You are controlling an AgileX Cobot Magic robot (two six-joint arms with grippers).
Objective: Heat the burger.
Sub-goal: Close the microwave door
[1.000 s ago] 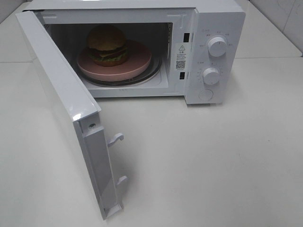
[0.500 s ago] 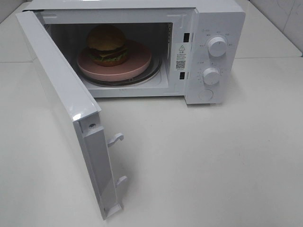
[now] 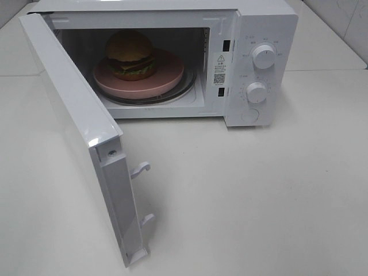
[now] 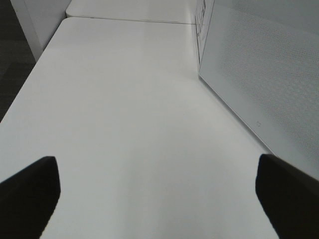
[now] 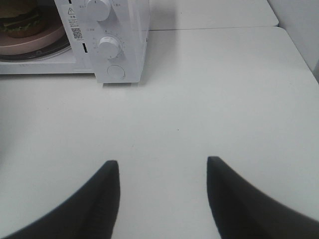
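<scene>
Inside the microwave (image 3: 267,23), the burger (image 3: 130,54) sits on a pink plate (image 3: 169,77). Nothing has shifted in the last second. The door (image 3: 69,109) stands wide, so closing it looks like the next step. The left gripper (image 4: 157,199) and right gripper (image 5: 162,199) both hang with jaws apart, empty.

A white table (image 3: 276,201) carries a white microwave (image 3: 270,23) toward its far side, its door (image 3: 75,115) swung wide open above the tabletop.

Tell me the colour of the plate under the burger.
Pink plate; exterior high view shows it best.
</scene>
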